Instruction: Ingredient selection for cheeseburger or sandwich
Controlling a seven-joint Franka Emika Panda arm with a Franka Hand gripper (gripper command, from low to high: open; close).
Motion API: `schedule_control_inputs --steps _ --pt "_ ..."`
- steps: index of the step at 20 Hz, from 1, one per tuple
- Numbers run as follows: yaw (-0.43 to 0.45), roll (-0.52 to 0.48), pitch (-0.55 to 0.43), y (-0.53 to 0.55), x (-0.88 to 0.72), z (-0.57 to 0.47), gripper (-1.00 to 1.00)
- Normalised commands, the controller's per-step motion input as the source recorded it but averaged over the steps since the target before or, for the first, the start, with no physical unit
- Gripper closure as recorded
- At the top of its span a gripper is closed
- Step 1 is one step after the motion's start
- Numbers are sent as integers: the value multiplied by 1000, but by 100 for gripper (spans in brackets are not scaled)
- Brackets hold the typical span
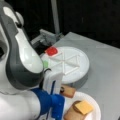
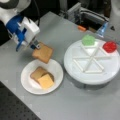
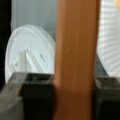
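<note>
No brand, label or readable writing is being shown on any surface.

A tan-brown bread square (image 2: 43,52) is being clamped edge-on between the pads of the gripper (image 2: 35,45), and it is being held in the air, apart from the surfaces below. In the wrist view the bread square (image 3: 75,57) is being seen as a smooth upright orange-brown band between the two dark fingers (image 3: 37,96).

Just below the gripper, a small white plate (image 2: 27,83) is being occupied by a partial stack: a second bread square (image 2: 37,73) at the bottom, a dark brown patty edge (image 2: 50,74) just showing, and a yellow-orange cheese square (image 2: 46,81) on top. The same held bread (image 1: 68,91) and cheese (image 1: 83,107) are being shown in a front view.

Well apart from the gripper, a white divided tray (image 2: 92,75) is being occupied by a green leaf piece (image 2: 88,40) and a red disc (image 2: 109,46), each at the tray's rim.
</note>
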Motion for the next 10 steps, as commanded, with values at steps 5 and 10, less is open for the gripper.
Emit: schedule_control_inputs --steps 5,10 --pt "145 63 110 -111 660 -246 100" --pt "89 39 90 -92 449 -116 100"
